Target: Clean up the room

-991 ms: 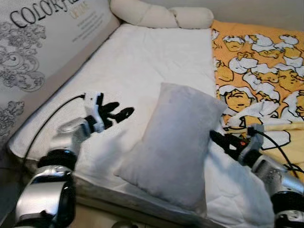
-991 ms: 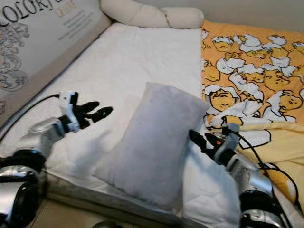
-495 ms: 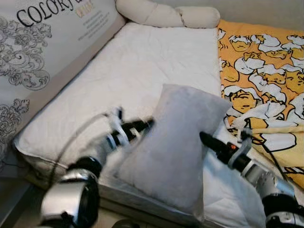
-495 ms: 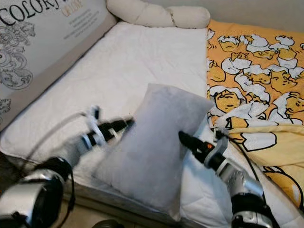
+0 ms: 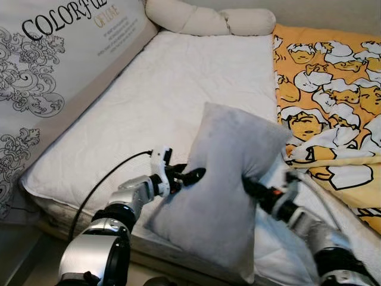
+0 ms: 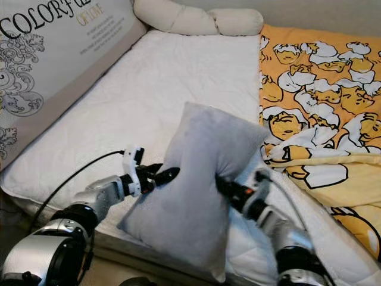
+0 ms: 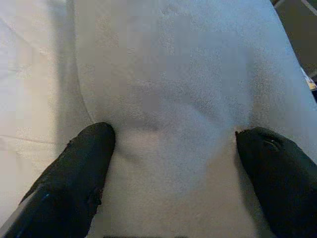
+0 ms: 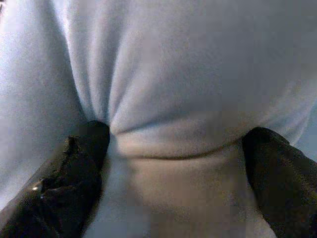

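A grey pillow [image 5: 229, 179] stands tilted on the white mattress [image 5: 178, 83], near the bed's front edge. My left gripper [image 5: 194, 176] presses against the pillow's left edge. In the left wrist view its fingers [image 7: 81, 163] are spread wide, open, with the grey pillow [image 7: 168, 84] between them. My right gripper [image 5: 247, 183] pushes into the pillow's right side and dents it. Its fingers [image 8: 74, 173] also stand wide apart, open, and the pillow fabric [image 8: 173, 74] creases between them. The pillow is held between the two grippers.
An orange cartoon-print blanket [image 5: 333, 77] covers the bed's right half, with a yellow sheet [image 5: 357, 164] bunched on it. A long cream bolster [image 5: 208, 21] lies at the far end. A printed grey panel [image 5: 41, 77] lines the bed's left side.
My left gripper has swung right from the bare mattress onto the pillow's left edge. The right gripper has pushed left into the pillow's right side. The camera has shifted slightly.
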Motion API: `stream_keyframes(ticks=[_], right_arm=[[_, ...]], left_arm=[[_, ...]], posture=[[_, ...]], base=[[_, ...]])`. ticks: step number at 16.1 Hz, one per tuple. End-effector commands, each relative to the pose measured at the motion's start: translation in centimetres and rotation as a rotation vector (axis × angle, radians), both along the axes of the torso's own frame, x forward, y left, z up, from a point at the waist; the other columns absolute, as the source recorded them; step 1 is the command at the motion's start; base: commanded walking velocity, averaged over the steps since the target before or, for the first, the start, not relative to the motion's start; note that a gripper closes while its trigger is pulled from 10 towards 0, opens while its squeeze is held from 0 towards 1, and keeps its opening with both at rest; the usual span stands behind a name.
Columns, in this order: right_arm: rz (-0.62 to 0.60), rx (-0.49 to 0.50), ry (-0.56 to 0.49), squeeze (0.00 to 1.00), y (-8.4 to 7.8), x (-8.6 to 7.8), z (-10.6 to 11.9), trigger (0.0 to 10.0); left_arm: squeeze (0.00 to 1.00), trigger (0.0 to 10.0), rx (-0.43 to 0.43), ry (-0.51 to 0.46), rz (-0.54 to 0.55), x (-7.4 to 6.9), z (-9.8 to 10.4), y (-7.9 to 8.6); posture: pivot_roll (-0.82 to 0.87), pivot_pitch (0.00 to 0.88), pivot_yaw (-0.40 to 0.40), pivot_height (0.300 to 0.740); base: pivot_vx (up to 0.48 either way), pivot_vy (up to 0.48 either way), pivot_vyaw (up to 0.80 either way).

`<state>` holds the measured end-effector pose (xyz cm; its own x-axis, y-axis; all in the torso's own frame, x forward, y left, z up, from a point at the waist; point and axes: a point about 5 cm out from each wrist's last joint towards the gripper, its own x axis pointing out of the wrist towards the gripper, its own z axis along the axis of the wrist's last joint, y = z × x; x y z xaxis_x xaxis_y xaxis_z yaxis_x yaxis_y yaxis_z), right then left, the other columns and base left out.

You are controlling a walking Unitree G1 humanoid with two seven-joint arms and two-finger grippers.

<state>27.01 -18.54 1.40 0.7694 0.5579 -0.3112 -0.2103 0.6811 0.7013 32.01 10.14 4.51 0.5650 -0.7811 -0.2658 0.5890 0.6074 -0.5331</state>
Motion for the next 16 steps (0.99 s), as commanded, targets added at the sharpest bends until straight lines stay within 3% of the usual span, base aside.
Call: stream_keyframes(ticks=[1, 2, 3, 7, 9, 11, 16], right_arm=[[0.056, -0.002, 0.056, 0.00, 1.5, -0.4, -0.9, 2.5], [0.053, 0.002, 0.054, 0.00, 1.7, -0.3, -0.9, 0.0], [0.053, 0.023, 0.044, 0.00, 2.1, 0.1, -0.7, 0.0], [0.039, -0.016, 0.055, 0.00, 2.8, 0.9, -0.8, 0.0], [0.011, -0.061, 0.045, 0.00, 3.1, 1.7, -0.3, 0.0], [0.007, -0.068, 0.030, 0.00, 3.1, 2.0, 0.0, 0.0], [0.001, -0.088, -0.038, 0.00, 4.2, 2.9, 0.9, 0.0]], left_arm=[[0.00, 10.0, 0.001, 0.032, -0.039, -0.5, -0.5, -0.7], [0.00, 8.3, 0.000, 0.040, -0.046, -0.5, -0.5, -0.8], [0.00, 0.0, 0.008, 0.045, -0.062, -0.6, -0.6, -1.0], [0.00, 0.0, 0.001, 0.062, 0.007, -0.2, -0.4, -0.4], [0.00, 0.0, 0.078, 0.042, 0.003, -0.3, -0.8, 0.5], [0.00, 0.0, 0.100, 0.018, 0.031, -0.2, -0.7, 0.9], [0.00, 0.0, 0.052, -0.047, 0.153, 0.7, 0.7, 1.4]], posture=[[-0.02, 0.000, 0.087, 0.740], [-0.02, 0.000, 0.086, 0.740], [-0.01, 0.000, 0.083, 0.740], [0.00, 0.000, 0.075, 0.740], [0.01, 0.000, 0.077, 0.740], [0.01, 0.000, 0.086, 0.740], [0.04, 0.000, 0.063, 0.740]], base=[[0.000, 0.000, 0.00], [0.000, 0.000, 0.00], [0.000, 0.000, 0.00], [0.000, 0.000, 0.00], [0.000, 0.000, 0.00], [0.000, 0.000, 0.00], [0.000, 0.000, 0.00]])
